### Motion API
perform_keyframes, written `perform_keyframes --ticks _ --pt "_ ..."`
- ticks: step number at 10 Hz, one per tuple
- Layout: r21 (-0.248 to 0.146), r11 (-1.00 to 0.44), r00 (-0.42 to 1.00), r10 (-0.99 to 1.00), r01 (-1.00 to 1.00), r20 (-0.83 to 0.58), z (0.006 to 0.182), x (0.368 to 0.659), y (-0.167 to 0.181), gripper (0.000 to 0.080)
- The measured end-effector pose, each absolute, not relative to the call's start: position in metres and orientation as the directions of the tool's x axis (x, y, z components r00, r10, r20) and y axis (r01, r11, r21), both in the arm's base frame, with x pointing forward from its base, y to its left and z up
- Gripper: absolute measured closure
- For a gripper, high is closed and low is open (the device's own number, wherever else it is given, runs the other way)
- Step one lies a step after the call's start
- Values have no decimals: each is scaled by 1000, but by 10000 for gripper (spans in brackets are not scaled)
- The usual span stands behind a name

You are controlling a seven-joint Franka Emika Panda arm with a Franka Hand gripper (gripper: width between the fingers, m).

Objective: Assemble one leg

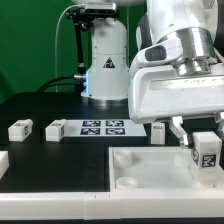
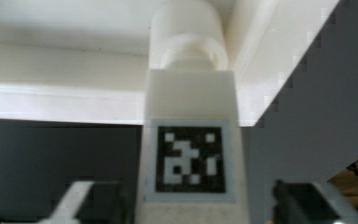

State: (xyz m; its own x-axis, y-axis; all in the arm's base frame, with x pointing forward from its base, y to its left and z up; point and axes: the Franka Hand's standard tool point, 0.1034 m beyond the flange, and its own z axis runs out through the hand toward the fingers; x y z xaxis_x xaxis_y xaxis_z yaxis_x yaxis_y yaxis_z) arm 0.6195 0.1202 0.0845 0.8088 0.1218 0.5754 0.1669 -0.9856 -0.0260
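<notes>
A white leg with a black-and-white tag lies between my fingertips in the wrist view. Its far rounded end reaches the large white square piece. My gripper straddles the leg, and dark gaps show between each finger and the leg's sides, so it looks open. In the exterior view the gripper hangs at the right, and the same leg stands over the right corner of the square piece. I cannot tell how deep the leg sits in the corner.
The marker board lies at the table's middle. Three more legs lie on the black table: two to the exterior view's left of the board and one to its right. The robot's base stands behind.
</notes>
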Motion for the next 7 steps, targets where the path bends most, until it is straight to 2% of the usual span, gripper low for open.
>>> perform_keyframes --ticks 1,7 --pt "-26 -986 809 122 167 574 84 619 120 177" --pt "-25 -986 813 123 167 569 85 620 118 150"
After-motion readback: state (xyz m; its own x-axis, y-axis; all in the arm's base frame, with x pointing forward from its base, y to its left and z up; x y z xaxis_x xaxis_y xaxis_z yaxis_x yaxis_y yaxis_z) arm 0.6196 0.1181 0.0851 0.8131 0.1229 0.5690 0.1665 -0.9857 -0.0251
